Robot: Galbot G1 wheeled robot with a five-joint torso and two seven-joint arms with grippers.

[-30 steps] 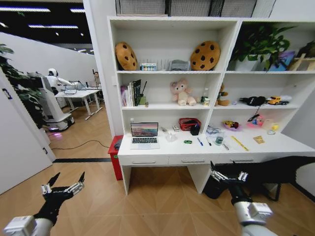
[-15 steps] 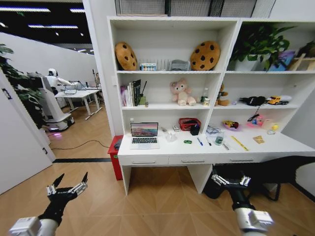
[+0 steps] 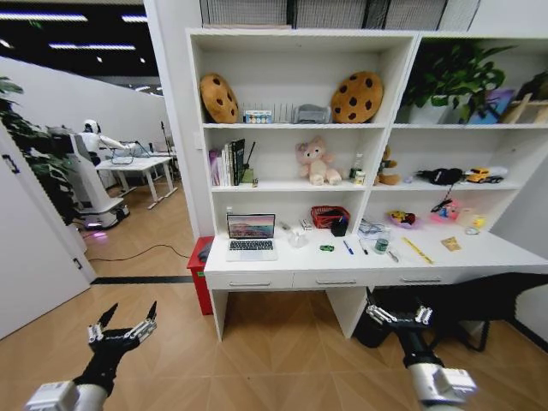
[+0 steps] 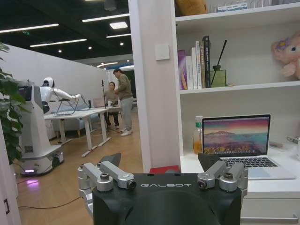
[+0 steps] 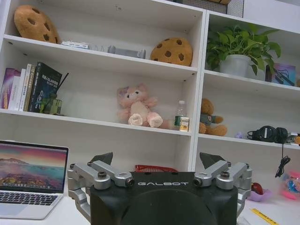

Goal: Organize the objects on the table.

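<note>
The long white table [image 3: 368,261] stands a few steps ahead, under a wall shelf. On it lie a silver laptop [image 3: 252,236], a tiny green toy car [image 3: 326,247], a blue pen [image 3: 348,247], a black pen cup [image 3: 339,227], a small bottle [image 3: 381,244] and a yellow ruler [image 3: 417,249]. My left gripper [image 3: 124,328] is held high above table height, open and empty, well short of the table. My right gripper [image 3: 399,315] is also open and empty, high above table height, short of the table. The left wrist view shows the left gripper [image 4: 159,161] facing the laptop [image 4: 239,140]. The right wrist view shows the right gripper [image 5: 157,159], the laptop [image 5: 28,180] and the ruler [image 5: 265,216].
The shelf above holds cookie cushions [image 3: 357,96], plush bears [image 3: 315,161], books [image 3: 229,163] and a plant [image 3: 449,81]. A red bin [image 3: 199,270] sits at the table's left end, a black chair [image 3: 462,300] under its right part. Another robot [image 3: 86,171] stands far left. Bare wood floor [image 3: 274,360] lies ahead.
Both grippers have sunk slightly, the left one also shifting a little to the right. Both stay open. The things on the table have not moved.
</note>
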